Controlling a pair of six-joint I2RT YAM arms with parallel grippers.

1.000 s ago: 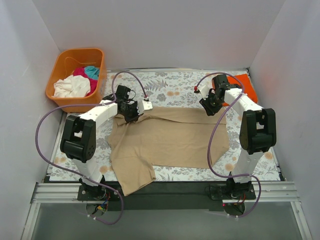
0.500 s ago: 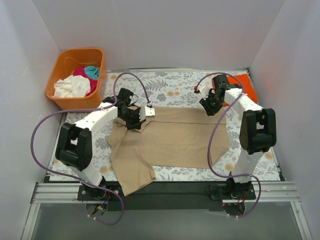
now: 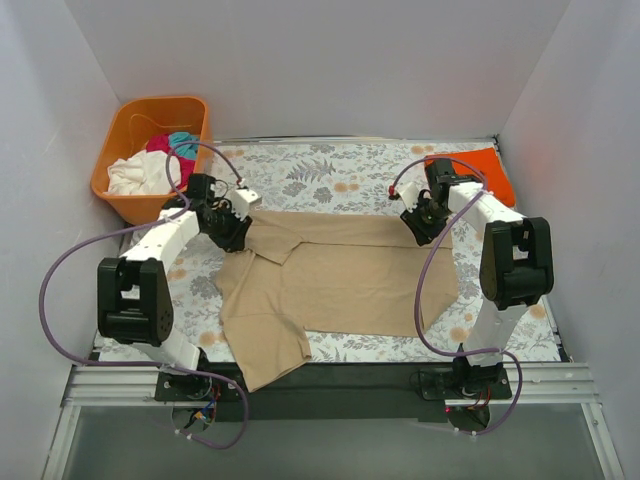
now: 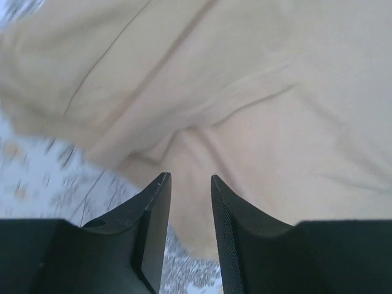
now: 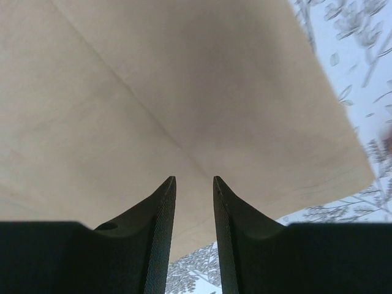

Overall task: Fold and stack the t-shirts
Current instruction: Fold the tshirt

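Tan shirt (image 3: pixel 350 275) lies spread across the middle of the flowered tabletop (image 3: pixel 330 175), with one sleeve trailing toward the near edge. Over the last second the left claw (image 3: pixel 234 234) has gone from above the shirt's far-left shoulder, dipped inward over the cloth, then drawn out leftward to the far-left corner. A small flap of cloth now lies turned over just beside it. The right claw (image 3: pixel 424 226) has shifted only a little, staying at the far-right corner. I judge that the shirt is being squared and smoothed, and that the first real fold is already made, since the far side lies over the body in a long strip.

The left arm reaches forward with its elbow raised near the basket (image 3: pixel 115 190) and its wrist bent back down toward the shirt. In its wrist view the jaws stand narrowly parted with nothing between them, the tips just over a rumpled edge where cloth meets tabletop. The right arm stretches straight ahead with its wrist turned inward and the claw pointing down. Its jaws are also slightly apart and empty, over smooth cloth near the hem corner.

An orange shirt (image 3: pixel 480 165) sits at the far-right corner. A white shirt (image 3: pixel 140 175), a magenta shirt (image 3: pixel 160 145) and a teal shirt (image 3: pixel 183 145) wait in the basket.
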